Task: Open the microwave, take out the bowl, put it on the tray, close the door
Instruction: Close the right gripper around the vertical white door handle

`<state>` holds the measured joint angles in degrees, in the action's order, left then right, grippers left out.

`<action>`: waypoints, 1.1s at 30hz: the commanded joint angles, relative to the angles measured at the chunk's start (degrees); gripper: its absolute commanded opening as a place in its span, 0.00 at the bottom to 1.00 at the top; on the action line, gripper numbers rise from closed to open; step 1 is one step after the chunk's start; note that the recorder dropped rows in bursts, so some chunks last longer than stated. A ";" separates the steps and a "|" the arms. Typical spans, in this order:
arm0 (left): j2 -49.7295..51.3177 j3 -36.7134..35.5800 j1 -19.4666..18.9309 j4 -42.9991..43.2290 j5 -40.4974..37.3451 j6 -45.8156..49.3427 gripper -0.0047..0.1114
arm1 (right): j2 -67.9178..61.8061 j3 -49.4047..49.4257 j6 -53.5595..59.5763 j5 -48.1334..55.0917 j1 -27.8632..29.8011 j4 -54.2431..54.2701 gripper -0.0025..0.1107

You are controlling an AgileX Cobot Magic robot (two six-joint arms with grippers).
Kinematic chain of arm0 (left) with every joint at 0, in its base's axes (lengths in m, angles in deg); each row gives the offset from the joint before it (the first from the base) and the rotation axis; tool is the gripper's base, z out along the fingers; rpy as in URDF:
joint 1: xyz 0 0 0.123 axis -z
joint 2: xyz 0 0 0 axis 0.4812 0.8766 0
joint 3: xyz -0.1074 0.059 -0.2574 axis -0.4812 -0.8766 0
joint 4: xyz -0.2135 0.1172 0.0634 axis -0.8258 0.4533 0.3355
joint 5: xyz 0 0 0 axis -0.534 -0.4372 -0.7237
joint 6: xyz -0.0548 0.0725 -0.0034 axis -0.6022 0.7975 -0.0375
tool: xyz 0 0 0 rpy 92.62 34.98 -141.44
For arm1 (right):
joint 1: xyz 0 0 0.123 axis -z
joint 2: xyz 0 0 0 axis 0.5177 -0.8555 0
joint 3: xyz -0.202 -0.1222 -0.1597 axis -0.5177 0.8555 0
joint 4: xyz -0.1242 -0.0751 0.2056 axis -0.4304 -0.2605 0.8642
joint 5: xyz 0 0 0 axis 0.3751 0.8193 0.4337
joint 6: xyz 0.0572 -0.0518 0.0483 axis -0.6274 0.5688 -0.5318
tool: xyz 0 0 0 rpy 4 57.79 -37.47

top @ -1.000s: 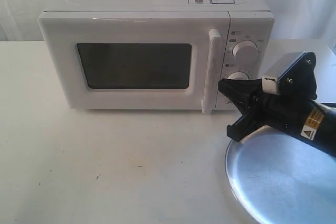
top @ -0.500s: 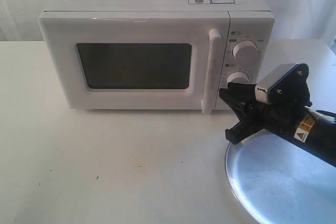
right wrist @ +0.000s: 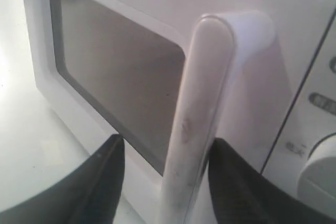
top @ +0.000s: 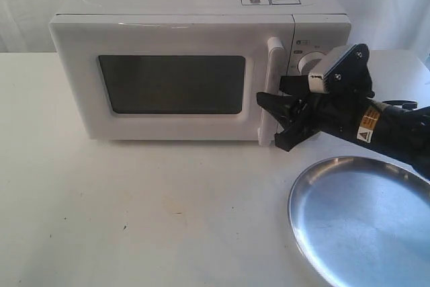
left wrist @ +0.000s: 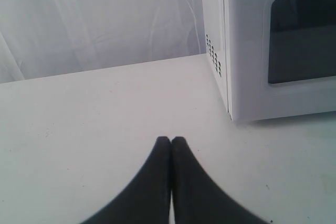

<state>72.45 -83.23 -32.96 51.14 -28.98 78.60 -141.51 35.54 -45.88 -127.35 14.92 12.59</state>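
Observation:
The white microwave (top: 188, 72) stands at the back of the table with its door (top: 171, 82) shut. Its vertical white bar handle (top: 271, 92) (right wrist: 197, 119) runs between the spread fingers of my right gripper (top: 277, 119) (right wrist: 165, 153), which is open around it; one finger seems close to or touching the bar. The silver tray (top: 363, 216) lies at the front right, with nothing on it. The bowl is hidden from view. In the left wrist view my left gripper (left wrist: 171, 141) is shut and holds nothing, over bare table beside the microwave's side wall (left wrist: 215, 51).
Two round knobs (top: 310, 64) sit on the microwave's control panel, partly behind my right arm. A white curtain (left wrist: 94, 19) hangs behind the table. The white table top (top: 134, 213) spreads in front of the microwave.
My right gripper has moved from above the tray left to the door handle, which now stands between its open fingers. The tray is uncovered.

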 commanded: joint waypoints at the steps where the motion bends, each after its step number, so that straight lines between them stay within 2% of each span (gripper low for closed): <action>1: -0.12 0.16 -0.01 -0.45 0.20 0.00 0.04 | -1.13 -1.21 -1.25 0.90 0.47 -2.48 0.43; 6: -0.12 0.16 -0.01 -0.45 0.20 0.00 0.04 | -3.69 -3.92 -3.16 4.55 0.90 -5.14 0.42; 10: -0.12 0.16 -0.01 -0.45 0.20 0.00 0.04 | -6.15 -4.08 -4.24 -1.09 5.24 -5.57 0.31; 12: -0.12 0.16 -0.01 -0.45 0.20 0.00 0.04 | -6.35 -4.16 -4.64 -1.76 5.65 -6.27 0.27; 15: -0.12 0.16 -0.01 -0.45 0.20 0.00 0.04 | -7.06 -6.45 -9.94 -5.47 5.65 -14.83 0.27; 21: -0.12 0.16 -0.01 -0.45 0.20 0.00 0.04 | -7.70 -8.04 -10.74 -6.42 5.65 -15.07 0.27; 22: -0.12 0.16 -0.01 -0.45 0.20 0.00 0.04 | -7.94 -8.29 -10.74 -6.24 5.52 -15.07 0.25; 23: -0.12 0.16 -0.01 -0.45 0.20 0.00 0.04 | -8.59 -8.42 -10.74 -6.36 5.43 -15.07 0.14; 25: -0.12 0.16 -0.01 -0.45 0.20 0.00 0.04 | -9.38 -8.42 -10.58 -7.58 5.43 -14.82 0.02; 28: -0.12 0.16 -0.01 -0.45 0.20 0.00 0.04 | -10.20 -8.42 -10.58 -11.49 5.43 -16.04 0.02; 33: -0.12 0.16 -0.01 -0.45 0.20 0.00 0.04 | -10.01 -8.52 -11.21 -12.88 5.43 -25.50 0.02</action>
<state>72.45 -83.23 -32.96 51.14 -28.98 78.60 -151.26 27.94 -56.15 -137.24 20.84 -3.13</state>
